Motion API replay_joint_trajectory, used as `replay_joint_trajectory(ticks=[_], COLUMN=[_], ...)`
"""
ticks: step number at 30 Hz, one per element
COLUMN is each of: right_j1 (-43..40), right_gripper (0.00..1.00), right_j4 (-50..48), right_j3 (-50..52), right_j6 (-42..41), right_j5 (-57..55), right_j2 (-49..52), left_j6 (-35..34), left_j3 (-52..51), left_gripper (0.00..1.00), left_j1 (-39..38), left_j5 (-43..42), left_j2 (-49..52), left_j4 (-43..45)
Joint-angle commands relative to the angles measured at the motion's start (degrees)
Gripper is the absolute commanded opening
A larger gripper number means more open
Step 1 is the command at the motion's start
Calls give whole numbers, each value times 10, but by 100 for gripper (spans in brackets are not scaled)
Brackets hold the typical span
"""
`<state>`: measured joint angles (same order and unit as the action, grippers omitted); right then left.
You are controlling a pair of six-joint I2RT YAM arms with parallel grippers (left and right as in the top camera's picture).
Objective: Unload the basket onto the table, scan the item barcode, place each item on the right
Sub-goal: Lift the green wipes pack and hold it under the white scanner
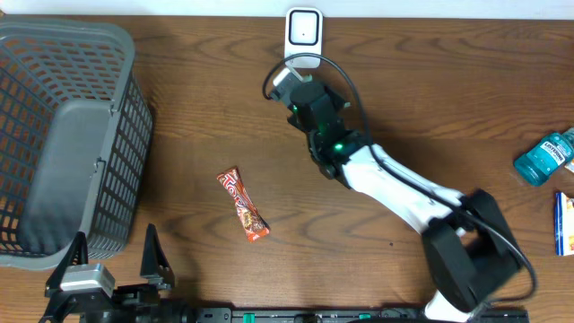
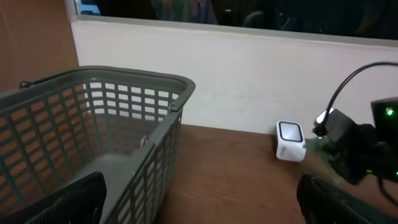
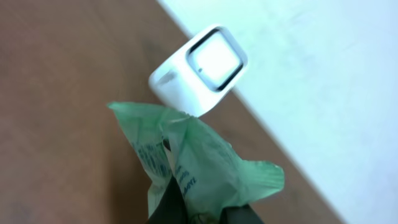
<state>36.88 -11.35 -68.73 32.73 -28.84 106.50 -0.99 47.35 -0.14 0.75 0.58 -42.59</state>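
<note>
Right gripper (image 3: 193, 210) pressed together on a crumpled green packet (image 3: 199, 162), which it holds up just in front of the white scanner (image 3: 202, 68) at the far edge of the table. Print shows on the side facing the wrist camera; no barcode can be made out from here.

Step in hand, as I read it: presenting the packet to the scanner window. The next move probably calls for a wrist turn that brings the barcode square to the window without creasing it.

Left gripper (image 1: 112, 260) is spread wide at the near edge, beside the grey basket (image 1: 67, 36).

Basket: nothing visible inside, from overhead or the left wrist view.

Loose on the table: candy bar (image 1: 243, 205) mid-table, blue bottle (image 1: 545, 157) and blue box (image 1: 564, 222) far right.
</note>
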Motion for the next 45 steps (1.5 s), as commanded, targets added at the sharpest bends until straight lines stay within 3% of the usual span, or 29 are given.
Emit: replay_joint_trajectory(ticks=[1,7,11,19,24,36,45], right_j1=[-1,-16,-33,-51,-49,-51,-49], right_gripper=[1,1,1,1,1,2,1], right_j4=[-127,-349,-397,-284,-280,-188,-178], right_j3=[-5,-16,-83,-369,-487,-497,-497], right_j6=[148,274,327,327,327,294,289], right_j5=[-103,-60,-35,-36,-37,-10,-26], right_j2=[49,140,211,375,450,465,465], left_j6=[12,12,12,12,12,12,12], left_j3=[-3,-3,-3,-3,-3,-3,-3], left_gripper=[98,98,98,98,98,98,98], left_j1=[-3,-3,-3,-3,-3,-3,-3], left_j5=[-1,-1,-1,-1,-1,-1,-1], left_j2=[-4,-4,-4,-4,-4,-4,-4], left_j4=[3,4,4,4,4,4,4])
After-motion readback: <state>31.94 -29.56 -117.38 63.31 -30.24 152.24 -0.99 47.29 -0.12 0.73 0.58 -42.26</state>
